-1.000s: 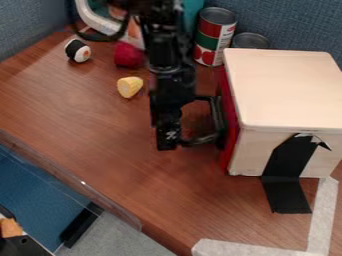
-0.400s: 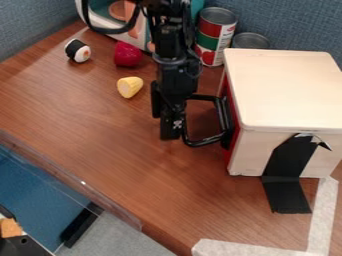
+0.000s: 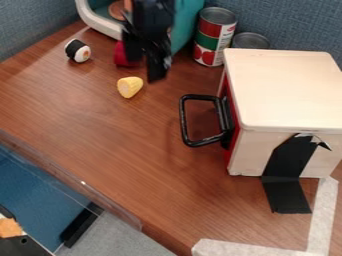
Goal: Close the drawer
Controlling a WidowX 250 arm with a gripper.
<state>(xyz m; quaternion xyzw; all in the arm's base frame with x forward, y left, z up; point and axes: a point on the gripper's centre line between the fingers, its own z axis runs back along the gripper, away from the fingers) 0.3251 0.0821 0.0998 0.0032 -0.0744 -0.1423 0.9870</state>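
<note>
High above the tabletop, left of the wooden box, hangs the black gripper (image 3: 147, 62), blurred and apart from the drawer. The pale wooden drawer box (image 3: 287, 90) stands at the right. Its red drawer front (image 3: 230, 112) shows as a narrow strip along the box's left side, close against the box. A black loop handle (image 3: 184, 120) sticks out to the left from that front, with nothing touching it.
Behind the gripper are a red toy (image 3: 123, 54) and a teal and white object (image 3: 184, 25). Yellow corn (image 3: 129, 86) and a sushi toy (image 3: 78, 51) lie at the left. Cans (image 3: 215, 37) stand behind the box. Black tape (image 3: 287, 175) runs down its front.
The red drawer front has moved right, closer to the box. The gripper, at the handle before, has moved up and away from it, toward the top of the view.
</note>
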